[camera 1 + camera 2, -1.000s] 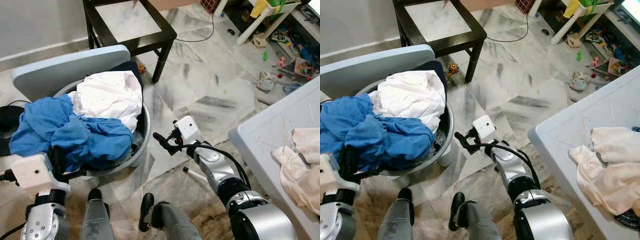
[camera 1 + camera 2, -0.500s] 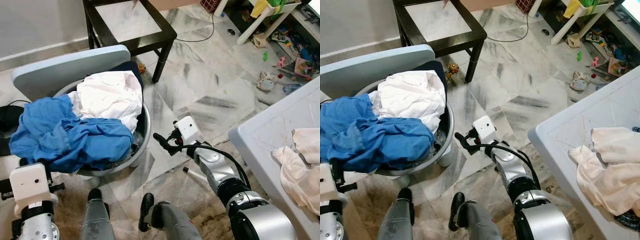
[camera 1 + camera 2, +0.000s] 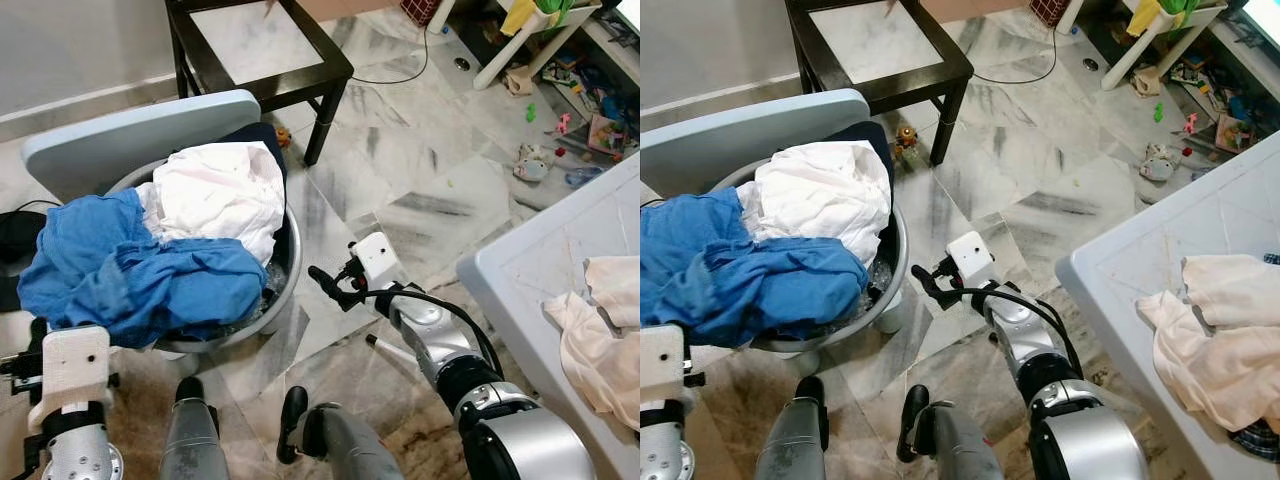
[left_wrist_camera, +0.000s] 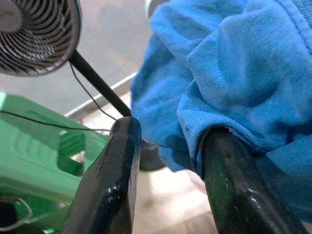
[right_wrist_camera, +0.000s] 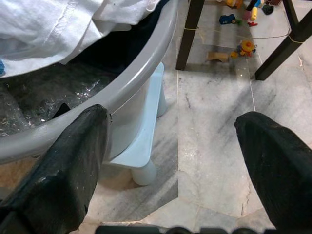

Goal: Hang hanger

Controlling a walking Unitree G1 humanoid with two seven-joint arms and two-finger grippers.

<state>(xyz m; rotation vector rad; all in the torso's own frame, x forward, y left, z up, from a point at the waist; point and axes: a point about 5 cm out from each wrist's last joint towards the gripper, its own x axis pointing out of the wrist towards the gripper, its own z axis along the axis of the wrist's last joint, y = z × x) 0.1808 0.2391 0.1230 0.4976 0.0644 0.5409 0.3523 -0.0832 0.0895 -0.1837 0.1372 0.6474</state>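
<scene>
No hanger is visible anywhere in these views, so where it lies cannot be told; the step in hand looks like a search through the laundry basin (image 3: 285, 262). The left pincer (image 4: 168, 180) is sitting low beside the basin with its fingers apart, the blue garment (image 3: 140, 275) draping against one finger (image 4: 234, 185) without being gripped. The right pincer (image 3: 330, 290) is hovering just off the basin's rim with its fingers spread wide and nothing between them.

To do this well, I judge the clothes should be lifted one at a time rather than dragged, since the blue garment and the white cloth (image 3: 225, 195) are piled high and spilling over the rim, and a tug could tip the heap onto the floor.

The basin is resting on a pale stool above a marble-tiled floor (image 3: 430, 190). A black glass-topped side table (image 3: 260, 45) is standing beyond it, toys are lying scattered to the right, and a light grey table (image 3: 530, 290) is carrying a cream cloth (image 3: 595, 340). A fan (image 4: 34, 34) is showing in the left wrist view.
</scene>
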